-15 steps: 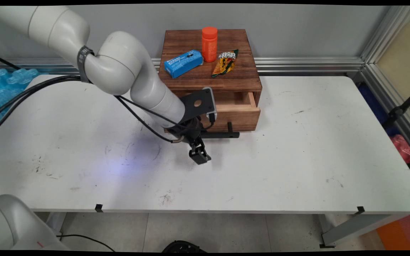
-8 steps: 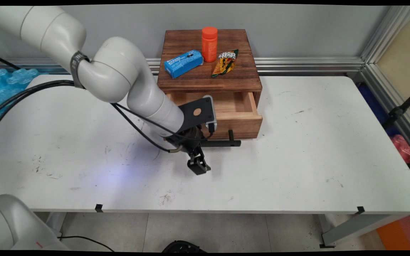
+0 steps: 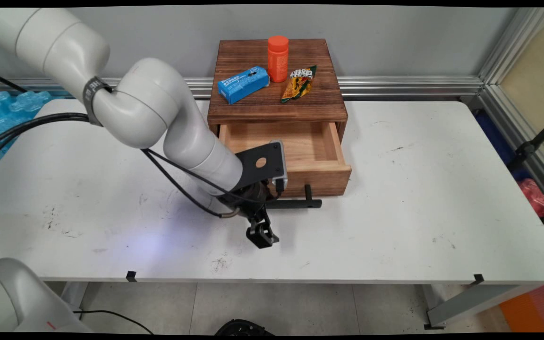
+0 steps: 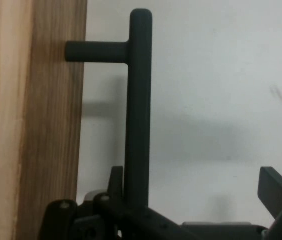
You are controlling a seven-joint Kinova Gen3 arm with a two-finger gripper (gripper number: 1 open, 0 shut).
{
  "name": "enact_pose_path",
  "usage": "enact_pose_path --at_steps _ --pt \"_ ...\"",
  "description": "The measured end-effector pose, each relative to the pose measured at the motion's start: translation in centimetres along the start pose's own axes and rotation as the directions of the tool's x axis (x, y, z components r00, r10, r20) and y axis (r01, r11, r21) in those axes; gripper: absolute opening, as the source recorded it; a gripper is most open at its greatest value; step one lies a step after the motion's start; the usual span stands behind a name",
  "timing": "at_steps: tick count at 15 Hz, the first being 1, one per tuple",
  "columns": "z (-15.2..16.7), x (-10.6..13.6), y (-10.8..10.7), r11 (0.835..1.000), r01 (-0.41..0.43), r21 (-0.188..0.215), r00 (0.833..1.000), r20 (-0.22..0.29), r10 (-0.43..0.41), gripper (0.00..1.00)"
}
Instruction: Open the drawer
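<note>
- Drawer (image 3: 317,150) of the small wooden cabinet (image 3: 279,106) stands pulled out toward the near side of the worktop (image 3: 418,189); its pale wooden inside lies open to view and I see nothing in it.
- Its black bar handle (image 3: 296,204) stands off the drawer front on a short post and runs level, parallel to the front.
- At the left end of that handle sits the black hand (image 3: 261,224), low over the worktop, with the white arm reaching in from the upper left and partly covering the drawer's left front corner.
- From the hand's own camera, the bar passes between the two fingers (image 4: 276,187). They are spread wide: one lies close against the bar on the drawer side, the other well apart from it on the open side. So the hand is hooked around the bar, not clamped on it.
- Black cables (image 3: 182,182) loop under the arm's forearm down to the wrist.
- On top of the cabinet lie a blue box (image 3: 243,84) at the left, an orange bottle (image 3: 277,58) upright at the back, and a yellow-green snack packet (image 3: 299,83) just right of the bottle.
- Cabinet and drawer sit at the far middle of the worktop, against the grey wall.
</note>
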Motion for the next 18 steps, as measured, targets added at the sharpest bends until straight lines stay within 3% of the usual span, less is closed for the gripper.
enact_pose_path --at_steps 18 --pt "-1.2 -0.2 4.6 0.997 -0.026 -0.070 1.000 0.000 0.026 1.00"
